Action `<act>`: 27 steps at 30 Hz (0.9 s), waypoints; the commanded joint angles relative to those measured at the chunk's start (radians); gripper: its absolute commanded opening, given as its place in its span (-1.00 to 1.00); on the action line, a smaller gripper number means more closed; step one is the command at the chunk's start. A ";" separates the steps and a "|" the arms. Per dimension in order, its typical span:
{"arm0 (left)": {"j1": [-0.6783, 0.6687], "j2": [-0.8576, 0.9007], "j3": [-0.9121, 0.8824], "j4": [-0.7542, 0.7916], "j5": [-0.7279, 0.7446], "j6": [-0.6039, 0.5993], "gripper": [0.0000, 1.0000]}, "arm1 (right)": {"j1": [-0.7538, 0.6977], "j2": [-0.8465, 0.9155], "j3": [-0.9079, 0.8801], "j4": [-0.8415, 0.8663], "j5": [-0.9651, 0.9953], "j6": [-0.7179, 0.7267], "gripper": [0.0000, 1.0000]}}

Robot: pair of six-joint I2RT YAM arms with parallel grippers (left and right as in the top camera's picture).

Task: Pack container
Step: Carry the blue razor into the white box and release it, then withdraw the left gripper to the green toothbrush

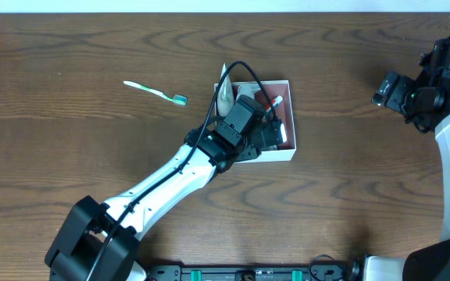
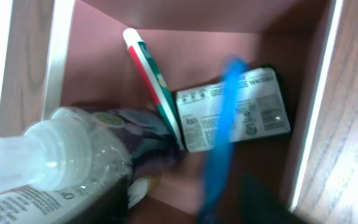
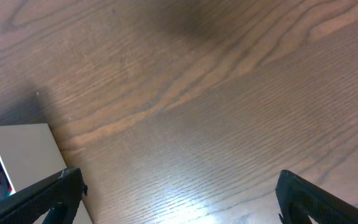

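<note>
Dark wood table point(image 1: 69, 140). Left gripper point(image 1: 266, 131) hangs over the container point(image 1: 276, 154) at frame centre; its jaws are about half open. Inside: clear bottle point(image 2: 61, 162), striped tube point(image 2: 151, 78), labelled packet point(image 2: 253, 109). Farther off, toothbrush point(image 1: 156, 91) upper left. Right gripper point(image 1: 385, 88) upper right, spread wide, empty.

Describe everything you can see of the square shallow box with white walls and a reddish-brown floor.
This square shallow box has thin white walls and a reddish-brown floor; it looks like cardboard. It lies flat, open-topped, on the brown wooden table, near the middle. The left gripper hangs over it. Inside are a red-and-green striped white tube, a clear plastic bottle and a dark labelled packet, beside a blurred blue item.
</note>
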 commanded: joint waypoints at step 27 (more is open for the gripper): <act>0.201 -0.570 0.019 -0.078 -0.201 -0.709 0.89 | -0.004 0.003 -0.001 0.000 0.011 0.003 0.99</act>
